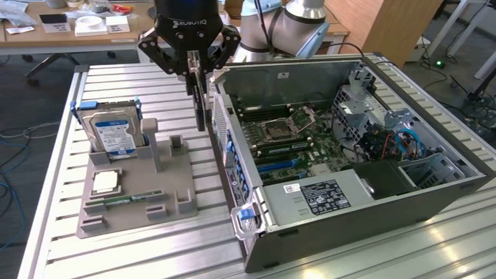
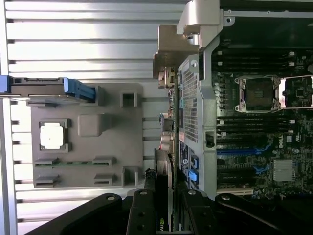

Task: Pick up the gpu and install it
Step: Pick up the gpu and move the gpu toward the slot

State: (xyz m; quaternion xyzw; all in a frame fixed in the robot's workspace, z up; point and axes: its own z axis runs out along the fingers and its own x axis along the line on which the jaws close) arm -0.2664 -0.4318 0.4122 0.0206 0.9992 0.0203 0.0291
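Now the black two-fingered gripper point(image 1: 197, 71), upper centre of the exterior view, clamps the thin dark-faced green gpu card point(image 1: 200, 107) upright, just beside the open grey metal computer case point(image 1: 349, 228).

White letters on the black body of the gripper point(image 1: 198, 81) read ROBOTIQ; the blue-and-white label on the hard drive point(image 1: 112, 136) carries print too small to read; so does the black label point(image 1: 322, 196) on the power supply point(image 1: 279, 207); a small green mark on the gpu point(image 2: 164, 176) cannot be made out.
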